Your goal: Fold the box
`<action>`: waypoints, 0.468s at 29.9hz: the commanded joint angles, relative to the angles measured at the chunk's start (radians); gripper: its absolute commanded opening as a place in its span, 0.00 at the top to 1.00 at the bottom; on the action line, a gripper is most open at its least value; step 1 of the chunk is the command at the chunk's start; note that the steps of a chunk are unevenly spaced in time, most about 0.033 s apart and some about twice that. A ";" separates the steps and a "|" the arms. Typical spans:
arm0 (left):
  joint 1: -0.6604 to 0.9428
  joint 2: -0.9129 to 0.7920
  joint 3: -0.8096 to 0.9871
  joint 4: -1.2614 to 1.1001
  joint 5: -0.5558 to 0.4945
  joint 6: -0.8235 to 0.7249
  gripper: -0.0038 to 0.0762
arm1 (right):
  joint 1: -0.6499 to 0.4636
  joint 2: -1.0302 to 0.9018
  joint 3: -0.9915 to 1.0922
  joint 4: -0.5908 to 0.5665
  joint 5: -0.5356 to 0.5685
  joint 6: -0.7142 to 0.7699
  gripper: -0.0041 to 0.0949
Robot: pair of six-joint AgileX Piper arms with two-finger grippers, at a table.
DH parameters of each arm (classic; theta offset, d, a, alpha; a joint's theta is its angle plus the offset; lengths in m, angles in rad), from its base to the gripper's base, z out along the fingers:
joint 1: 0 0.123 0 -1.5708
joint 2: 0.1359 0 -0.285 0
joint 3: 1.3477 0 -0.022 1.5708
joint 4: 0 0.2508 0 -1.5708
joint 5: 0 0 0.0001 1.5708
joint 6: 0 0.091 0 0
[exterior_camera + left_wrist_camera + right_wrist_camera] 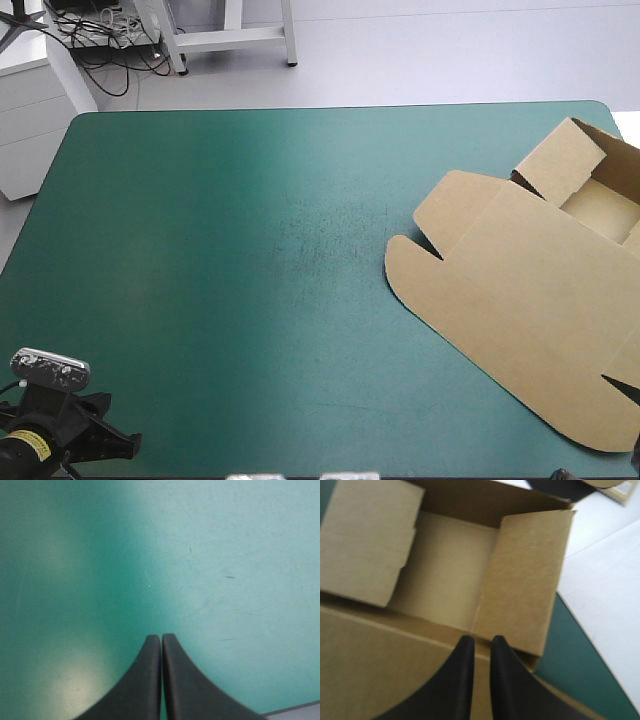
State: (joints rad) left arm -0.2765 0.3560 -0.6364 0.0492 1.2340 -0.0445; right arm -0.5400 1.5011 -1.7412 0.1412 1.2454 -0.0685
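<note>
Right gripper (478, 639), near-closed and apparently empty, over the box (445, 575); left gripper (161, 636) closed, idle. Risk: untucked flap (527, 575) could spring back.

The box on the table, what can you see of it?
The box is a cut sheet of plain brown board at the table's right edge. Its big lid panel with rounded tabs lies flat on it, nearer the robot. At the far end, walls stand raised around an open tray. The right hand hangs well above it, not touching it.
</note>
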 commanded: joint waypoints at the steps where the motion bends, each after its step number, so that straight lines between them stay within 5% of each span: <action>1: -0.005 0.011 -0.007 -0.007 -0.080 0.005 0.96 | -0.007 -0.182 0.104 0.141 0.007 -0.071 0.96; 5: -0.005 0.002 0.041 -0.017 -0.151 0.020 0.96 | 0.040 -0.379 0.249 0.176 -0.040 -0.082 0.96; 14: -0.005 -0.112 0.122 -0.094 -0.174 0.090 0.96 | 0.351 -0.809 0.605 0.114 -0.044 -0.117 0.96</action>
State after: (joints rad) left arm -0.2765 0.2626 -0.5093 -0.0315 1.1168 0.0365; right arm -0.2455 0.7963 -1.2114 0.2712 1.2437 -0.1696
